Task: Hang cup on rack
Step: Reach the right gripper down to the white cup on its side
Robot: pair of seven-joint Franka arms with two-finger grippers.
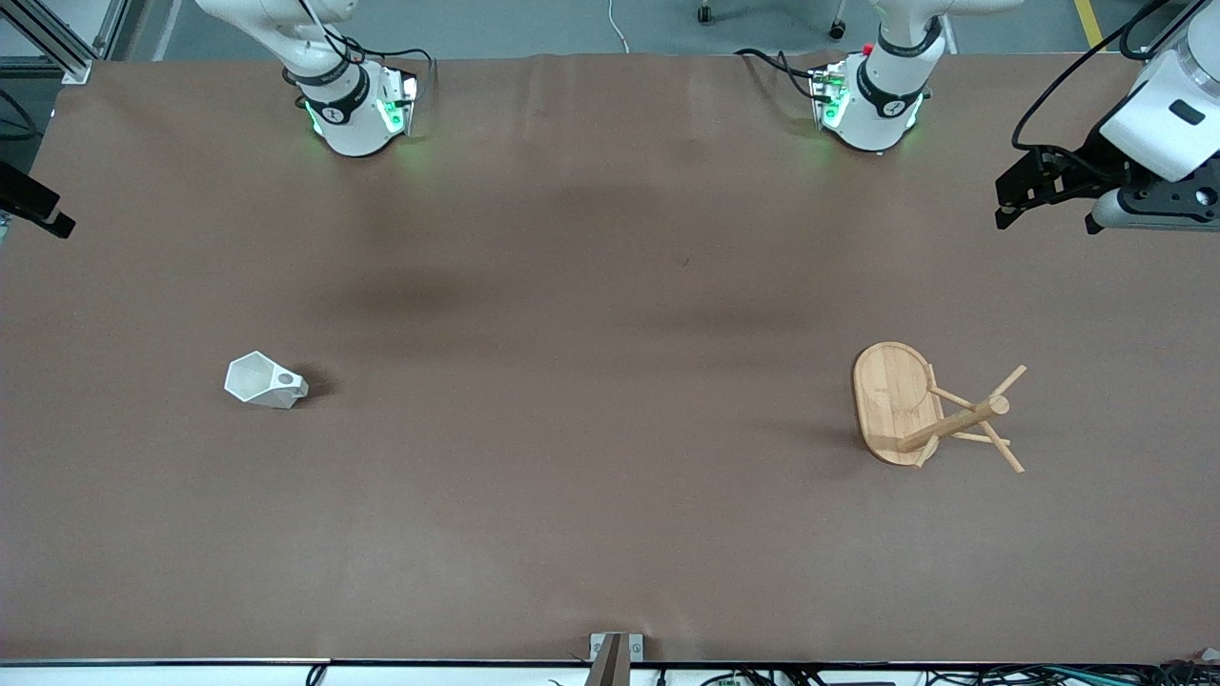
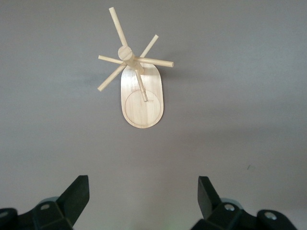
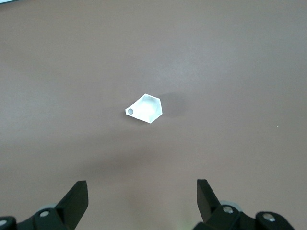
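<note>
the brown worktop [image 1: 610,495] lies mostly bare, with a wide open stretch between the two task things and free room around each. the cup [image 1: 264,380] rests on its side toward the right arm's end, its hexagonal mouth turned away from the rack and its pierced handle pointing toward the rack; it is matte white with angular facets. the rack [image 1: 929,407] stands well apart from it toward the left arm's end, at about the same depth. it is light bamboo, with a flat oval base, a round post and thin angled pegs. the left pincer [image 1: 1003,200] hangs high over the worktop at the left arm's end, fingers spread wide and holding nothing. the right pincer [image 3: 142,203] is high over the worktop with the cup in its view, fingers spread wide and empty.
</note>
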